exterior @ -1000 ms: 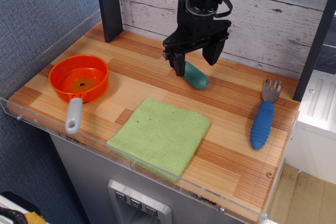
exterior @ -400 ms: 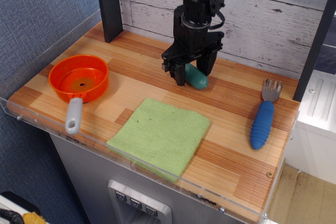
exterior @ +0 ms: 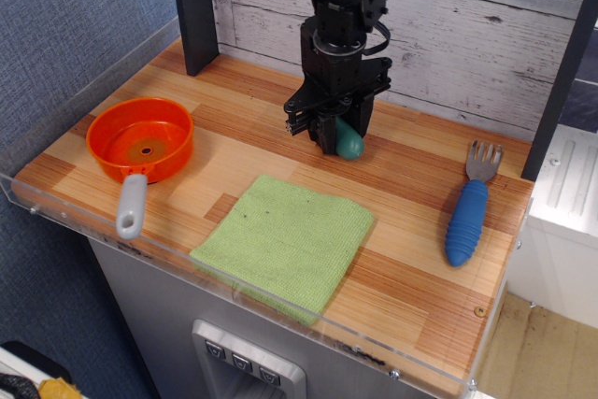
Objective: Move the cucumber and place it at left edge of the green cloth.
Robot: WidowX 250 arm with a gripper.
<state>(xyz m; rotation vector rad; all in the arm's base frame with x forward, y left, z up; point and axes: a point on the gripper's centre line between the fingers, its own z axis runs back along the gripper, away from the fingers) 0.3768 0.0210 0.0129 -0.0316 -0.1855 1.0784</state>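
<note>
Straddling the cucumber [exterior: 350,142] on the far middle of the table, gripper [exterior: 333,130] fingers narrowed around it, contact unclear; green cloth [exterior: 285,235] lying nearer, its left edge near-left.

table [exterior: 411,259]; cucumber [exterior: 351,142]; green cloth [exterior: 285,238]; orange pan [exterior: 140,142]; fork [exterior: 469,207]
</note>
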